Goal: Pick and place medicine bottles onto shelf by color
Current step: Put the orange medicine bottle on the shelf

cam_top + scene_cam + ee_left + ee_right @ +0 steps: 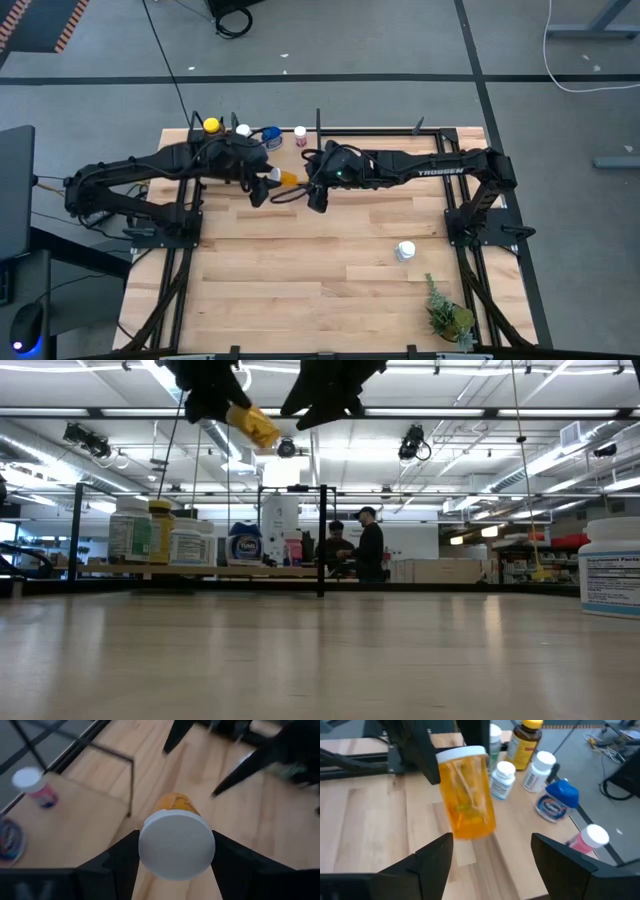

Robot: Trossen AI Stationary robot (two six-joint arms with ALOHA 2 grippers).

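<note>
Holding a translucent orange vial with a flat white cap [465,792] aloft over the light plank tabletop [300,290]: left gripper [175,865], fingers clamped on the cap end, vial tilted in the low view [252,425], well above the surface. Behind and to the left, on the shallow light-wood shelf framed in thin black rails [590,827]: amber bottle with yellow cap [525,742], two small white bottles with white caps [502,780] [537,770] just beside it, then a squat blue jar with a printed label [557,800], then a small pink bottle with a white cap [587,840] standing apart at the end of the row. Just right of the vial: right gripper [492,852], fingers spread wide, free end of the vial just short of them, not touched. Farther right, standing alone on the planks near the right arm's base: white bottle with white cap [404,250]. Near the front right corner: small green plant [448,315]. Beyond the table, low view: two people in dark clothes [355,545].
</note>
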